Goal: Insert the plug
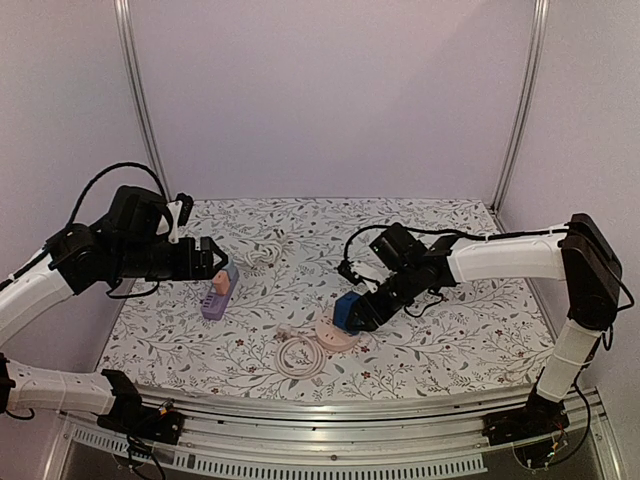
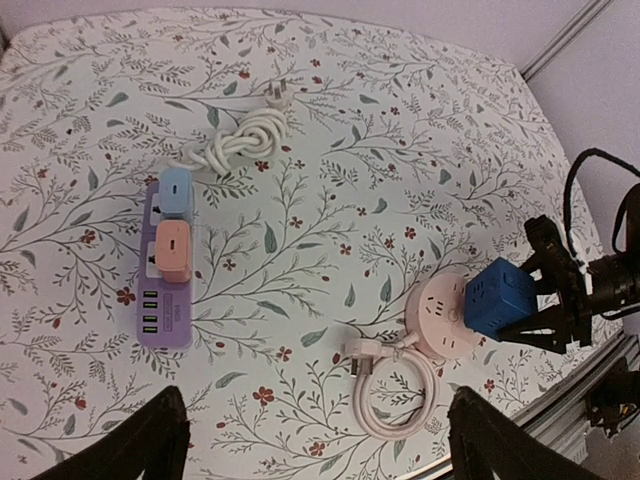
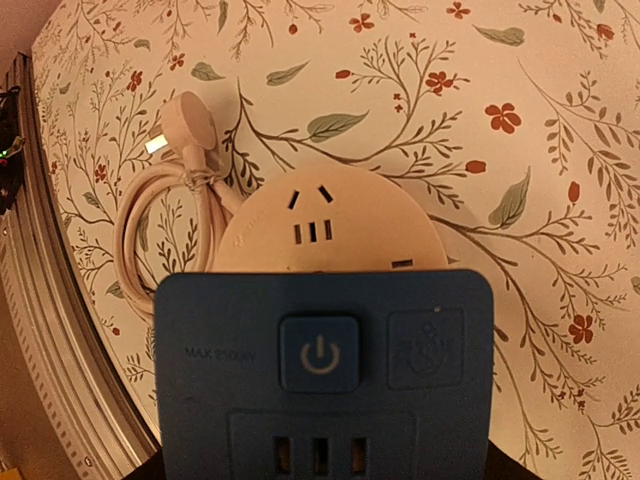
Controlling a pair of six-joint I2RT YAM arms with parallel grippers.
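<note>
The left arm (image 1: pixel 90 255) is bent, and the left gripper (image 1: pixel 208 260) hangs with its two fingers (image 2: pixel 150 440) spread wide, nothing between them. The right arm (image 1: pixel 500 258) reaches out long, and the right gripper (image 1: pixel 362 312) points down, squeezing a blue cube (image 1: pixel 347 308).

— What colour are the arms?
— White tubular links with black housings at the joints, on both the left arm (image 1: pixel 40 288) and the right arm (image 1: pixel 510 258).
— Any cables?
— A thin black cable (image 1: pixel 105 178) loops above the left arm; a second black cable (image 1: pixel 362 238) arcs by the right wrist.
— And the left pincer (image 2: pixel 318 405)?
— Matte black fingers (image 2: pixel 150 450), broad, tapering to rounded tips.
</note>
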